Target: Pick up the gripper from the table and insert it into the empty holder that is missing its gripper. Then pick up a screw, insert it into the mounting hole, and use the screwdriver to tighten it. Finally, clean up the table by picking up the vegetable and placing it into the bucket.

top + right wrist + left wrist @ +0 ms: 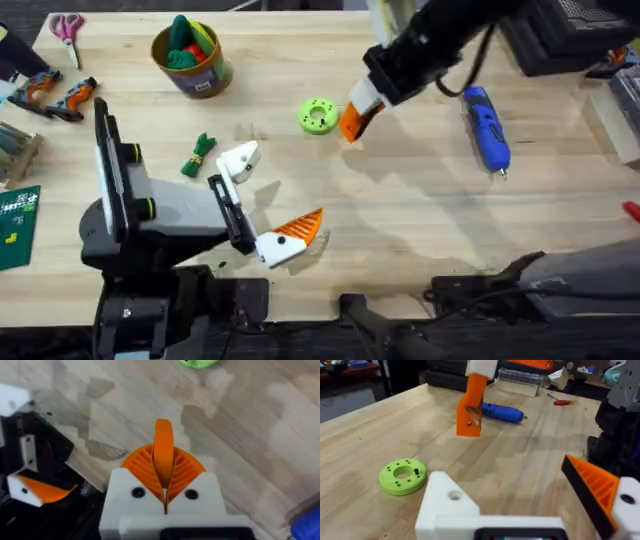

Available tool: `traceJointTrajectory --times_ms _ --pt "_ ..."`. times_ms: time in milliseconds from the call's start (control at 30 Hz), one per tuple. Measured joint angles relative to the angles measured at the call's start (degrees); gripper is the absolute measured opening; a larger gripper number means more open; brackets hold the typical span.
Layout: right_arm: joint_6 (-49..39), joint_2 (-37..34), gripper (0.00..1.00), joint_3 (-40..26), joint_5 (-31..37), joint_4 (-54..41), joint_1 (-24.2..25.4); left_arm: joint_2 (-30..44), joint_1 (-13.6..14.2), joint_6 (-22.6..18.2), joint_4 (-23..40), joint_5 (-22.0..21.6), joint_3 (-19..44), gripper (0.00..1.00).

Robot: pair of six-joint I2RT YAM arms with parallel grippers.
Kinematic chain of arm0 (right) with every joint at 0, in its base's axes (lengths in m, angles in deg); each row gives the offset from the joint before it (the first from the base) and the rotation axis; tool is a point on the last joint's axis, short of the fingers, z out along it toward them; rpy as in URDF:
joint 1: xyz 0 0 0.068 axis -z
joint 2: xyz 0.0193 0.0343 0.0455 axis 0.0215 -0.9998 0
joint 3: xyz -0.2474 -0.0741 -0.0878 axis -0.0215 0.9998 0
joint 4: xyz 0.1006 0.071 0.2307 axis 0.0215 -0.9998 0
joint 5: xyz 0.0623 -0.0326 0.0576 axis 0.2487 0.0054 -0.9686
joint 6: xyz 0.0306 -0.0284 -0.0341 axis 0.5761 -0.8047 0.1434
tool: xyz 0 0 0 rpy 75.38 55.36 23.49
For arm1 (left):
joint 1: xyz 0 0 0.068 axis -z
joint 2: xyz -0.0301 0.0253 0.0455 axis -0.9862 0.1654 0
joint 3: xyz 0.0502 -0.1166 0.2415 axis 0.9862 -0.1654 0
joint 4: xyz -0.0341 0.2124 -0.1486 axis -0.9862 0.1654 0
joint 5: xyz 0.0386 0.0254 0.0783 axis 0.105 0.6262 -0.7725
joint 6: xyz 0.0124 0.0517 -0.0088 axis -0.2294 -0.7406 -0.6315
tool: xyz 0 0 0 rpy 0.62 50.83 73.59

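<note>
My right gripper (362, 105) hangs above the table next to the lime-green disc (318, 115), shut on the small orange gripper wedge (350, 125). The right wrist view shows the wedge (162, 435) pinched between my orange ribbed pads (145, 462). My left gripper (268, 197) is open near the table's middle. One of its fingers is the bare white holder (240, 158), the other carries an orange wedge (300, 230). In the left wrist view the holder (447, 505) is close and the held wedge (470, 407) hangs beyond it. The blue screwdriver (487, 128) lies at the right. The vegetable (198, 155) lies left of the holder, the bucket (190, 55) farther back.
A small dark screw (416, 470) stands on the green disc (402, 476). Scissors (68, 28) and orange-handled tools (55, 95) lie at the far left. A green board (18, 225) sits at the left edge. A red tool (562, 402) lies beyond the screwdriver (502, 412).
</note>
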Motion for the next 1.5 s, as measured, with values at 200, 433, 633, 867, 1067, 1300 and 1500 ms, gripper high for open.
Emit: traceJointTrajectory --times_ms 200,433,633,867,1067,1300,1500 --pt "2.1 7.6 0.013 4.0 -0.8 3.5 0.0 0.0 0.0 -0.5 0.0 0.2 0.0 0.985" --pt "5.2 13.4 0.013 16.2 -6.9 12.8 0.0 0.0 0.0 -1.3 0.0 0.2 0.0 0.985" --pt "9.1 13.4 0.013 24.7 -15.5 20.8 0.1 0.0 0.0 -1.3 0.0 0.2 0.0 0.985" --pt "11.0 13.4 0.012 29.7 -30.0 29.7 3.5 0.0 0.0 -1.3 0.0 0.2 0.0 0.985" --pt "11.1 11.0 0.011 29.9 -42.0 31.6 7.5 0.0 0.0 -1.3 0.0 0.2 0.0 0.985" --pt "10.2 3.1 0.011 30.0 -58.2 38.8 7.6 0.0 0.0 -1.3 0.0 0.2 0.0 0.985" --pt "11.0 -1.3 0.011 30.1 -66.0 39.6 7.5 0.0 0.0 -1.3 0.0 0.2 0.0 0.985"
